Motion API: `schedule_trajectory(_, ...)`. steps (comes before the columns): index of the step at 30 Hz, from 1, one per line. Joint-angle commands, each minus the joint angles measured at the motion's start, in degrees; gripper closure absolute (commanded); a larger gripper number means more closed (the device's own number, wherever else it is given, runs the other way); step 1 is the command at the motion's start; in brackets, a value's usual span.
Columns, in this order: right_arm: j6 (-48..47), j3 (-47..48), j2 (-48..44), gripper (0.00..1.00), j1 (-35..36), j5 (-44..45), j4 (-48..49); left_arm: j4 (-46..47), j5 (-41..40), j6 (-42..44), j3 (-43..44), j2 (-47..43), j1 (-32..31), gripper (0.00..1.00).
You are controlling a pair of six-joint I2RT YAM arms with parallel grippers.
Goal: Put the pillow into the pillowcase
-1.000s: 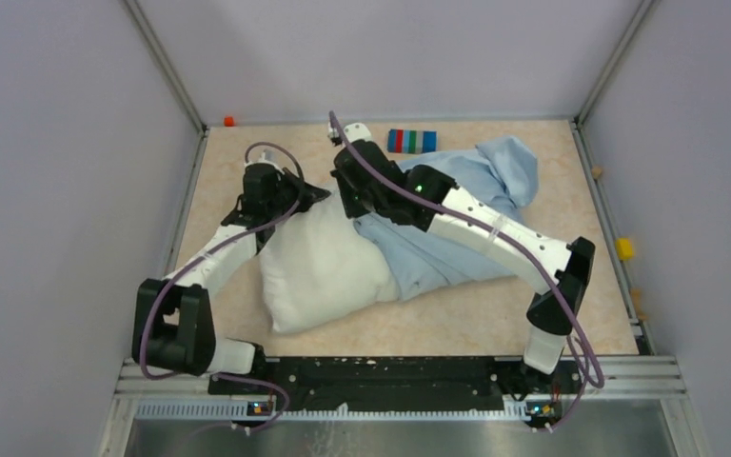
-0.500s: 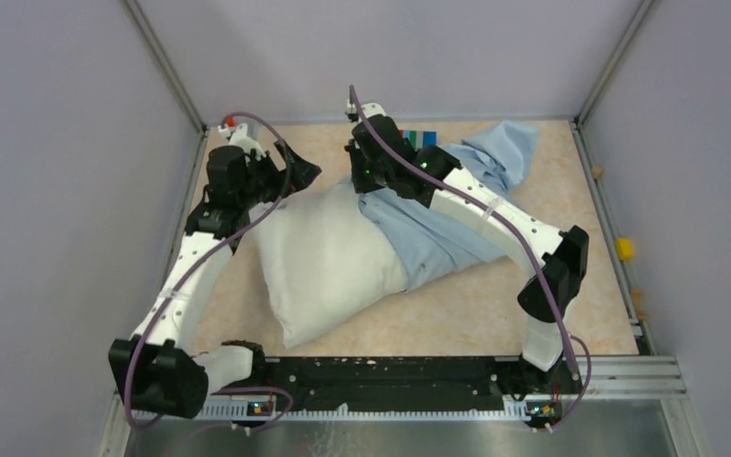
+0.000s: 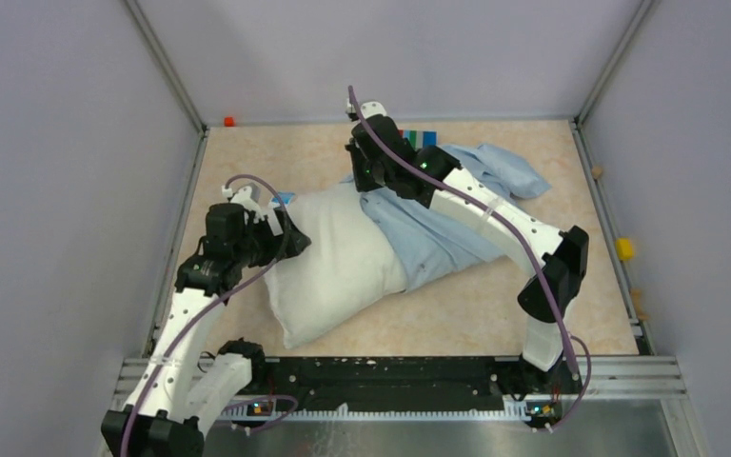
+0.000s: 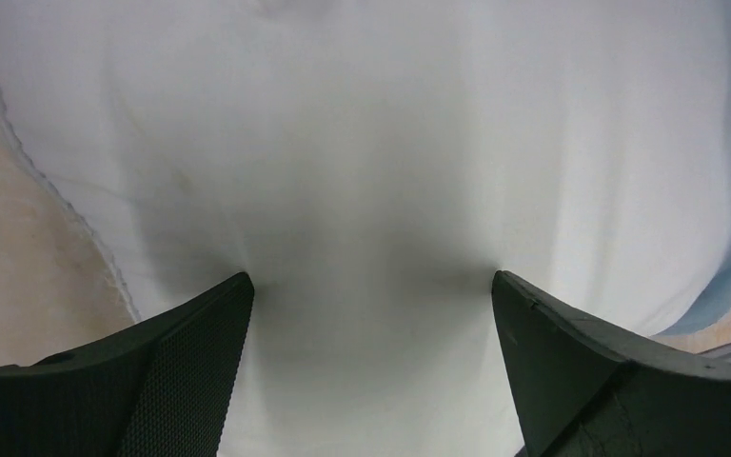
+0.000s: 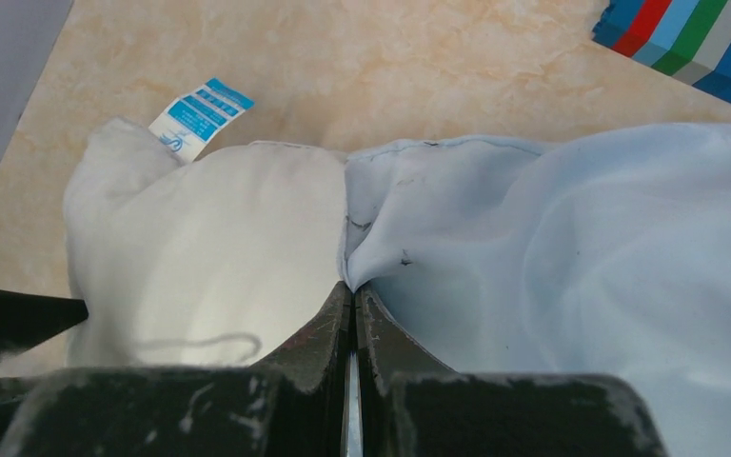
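Note:
The plump off-white pillow (image 3: 328, 262) lies slantwise in the middle of the table. Its right end is inside the light-blue pillowcase (image 3: 443, 233). My right gripper (image 3: 362, 187) is at the pillow's far edge, shut on the pillowcase's hem (image 5: 350, 278). There the blue cloth (image 5: 581, 248) meets the white pillow (image 5: 209, 238). My left gripper (image 3: 293, 238) is at the pillow's left side. In the left wrist view it (image 4: 371, 276) stands wide open with its fingertips (image 4: 219, 324) just over the pillow (image 4: 371, 143), not closed on it.
A striped coloured block (image 3: 421, 139) lies at the back behind the right wrist, also in the right wrist view as the block (image 5: 695, 33). The pillow's blue-and-white label (image 5: 200, 114) sticks out at its far corner. Grey walls close in on both sides. A small orange piece (image 3: 229, 121) sits in the back left corner.
The left gripper let go of the pillow's far left corner, opened, rose to the back left, then came down to the pillow's left side. The pillowcase's loose far end dropped flat.

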Motion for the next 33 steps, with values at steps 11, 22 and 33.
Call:
schedule_trajectory(11,-2.37,-4.59,-8.21,0.40,2.61,7.50,-0.25,24.26,11.50,-17.25,-13.57,4.97,-0.19,0.53)
schedule_trajectory(22,3.76,-23.13,-22.42,0.31,9.85,20.99,-2.85,27.55,7.86,-18.21,-10.04,15.31,-0.16,0.95)
schedule_trajectory(33,18.66,-36.84,-22.82,0.30,16.19,33.22,-7.21,29.13,9.00,-17.52,-9.60,18.99,-0.10,0.96)
